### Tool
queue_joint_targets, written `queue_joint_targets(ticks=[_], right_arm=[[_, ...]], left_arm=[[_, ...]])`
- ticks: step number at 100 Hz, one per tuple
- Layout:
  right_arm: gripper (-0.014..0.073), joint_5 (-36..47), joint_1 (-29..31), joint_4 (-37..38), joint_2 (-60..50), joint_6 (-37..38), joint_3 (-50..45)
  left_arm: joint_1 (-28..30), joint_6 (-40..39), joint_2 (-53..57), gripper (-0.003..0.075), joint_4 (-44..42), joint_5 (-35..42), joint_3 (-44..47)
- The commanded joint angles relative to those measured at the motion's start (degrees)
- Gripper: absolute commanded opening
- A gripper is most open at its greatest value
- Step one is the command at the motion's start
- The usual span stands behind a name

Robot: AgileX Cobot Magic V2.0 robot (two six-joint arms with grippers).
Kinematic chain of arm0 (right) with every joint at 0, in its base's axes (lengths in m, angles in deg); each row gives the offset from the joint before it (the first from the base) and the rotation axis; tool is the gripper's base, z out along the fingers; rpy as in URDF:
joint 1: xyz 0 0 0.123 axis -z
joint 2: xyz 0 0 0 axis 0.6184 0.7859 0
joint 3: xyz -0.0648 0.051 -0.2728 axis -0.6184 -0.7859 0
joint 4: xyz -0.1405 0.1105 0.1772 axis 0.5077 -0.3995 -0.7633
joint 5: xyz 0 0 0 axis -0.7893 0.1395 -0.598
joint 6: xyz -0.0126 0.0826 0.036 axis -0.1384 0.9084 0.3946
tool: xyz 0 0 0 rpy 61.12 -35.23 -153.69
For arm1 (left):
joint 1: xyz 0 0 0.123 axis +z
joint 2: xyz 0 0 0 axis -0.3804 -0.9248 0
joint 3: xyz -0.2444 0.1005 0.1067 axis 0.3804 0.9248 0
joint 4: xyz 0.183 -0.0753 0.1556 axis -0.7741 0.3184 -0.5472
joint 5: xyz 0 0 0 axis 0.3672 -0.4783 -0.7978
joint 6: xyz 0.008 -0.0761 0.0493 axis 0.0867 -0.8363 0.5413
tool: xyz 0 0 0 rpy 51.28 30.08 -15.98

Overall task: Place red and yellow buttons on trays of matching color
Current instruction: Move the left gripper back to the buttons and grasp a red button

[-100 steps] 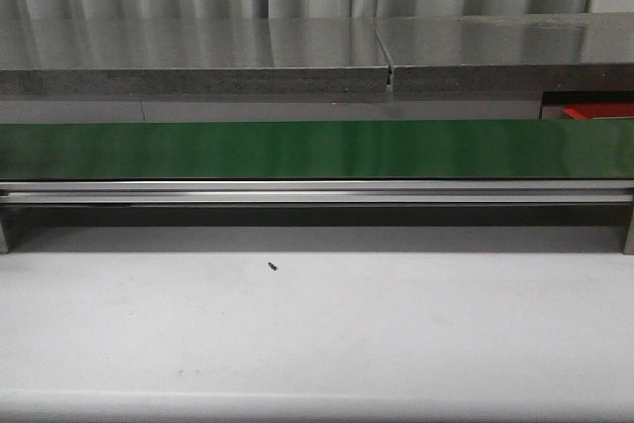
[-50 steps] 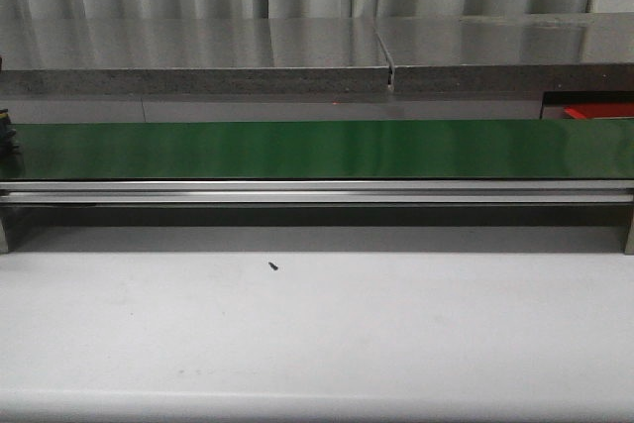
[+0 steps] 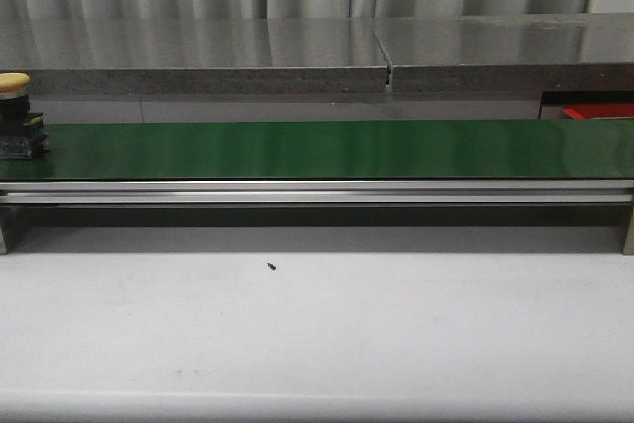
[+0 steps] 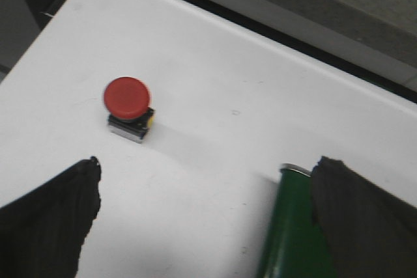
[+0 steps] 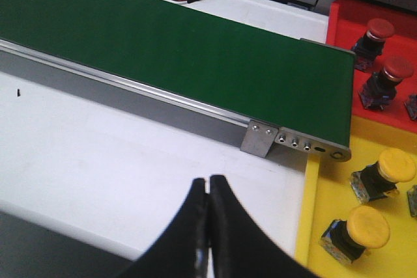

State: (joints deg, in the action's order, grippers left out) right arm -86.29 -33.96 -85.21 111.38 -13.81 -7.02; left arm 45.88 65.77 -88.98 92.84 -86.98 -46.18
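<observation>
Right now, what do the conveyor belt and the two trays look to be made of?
Conveyor belt: smooth green rubber or PVC, judging by its soft sheen, on a brushed-metal rail. Red tray and yellow tray: likely moulded plastic, given their uniform saturated colour and matte faces.

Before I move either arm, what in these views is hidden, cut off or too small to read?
- Front view: neither arm shows; the yellow button on the green belt is clipped by the left edge.
- Front view: the red tray is mostly hidden behind the belt.
- Front view: the dark speck is too small to identify.
- Right wrist view: yellow tray and red tray cut off.
- Left wrist view: red button blurred.
</observation>
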Motion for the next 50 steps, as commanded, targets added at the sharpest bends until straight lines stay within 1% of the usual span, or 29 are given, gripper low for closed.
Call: queue_joint_targets(ticks=[1, 18, 50], right_arm=[[-0.0066, 3.3, 0.0, -0.5, 0.1, -0.2, 1.5], [-0.0066, 3.3, 0.0, -0.5, 0.1, -0.2, 1.5], [-0.0066, 3.3, 0.0, -0.5, 0.1, -0.2, 1.5]], left_arm=[[1.9, 0.2, -0.2, 0.0606, 1.1, 3.5, -2.3], [3.4, 1.7, -6.4, 0.0606, 1.1, 3.4, -5.9], [3.4, 1.9, -17.3, 0.0606, 0.7, 3.5, -16.2]])
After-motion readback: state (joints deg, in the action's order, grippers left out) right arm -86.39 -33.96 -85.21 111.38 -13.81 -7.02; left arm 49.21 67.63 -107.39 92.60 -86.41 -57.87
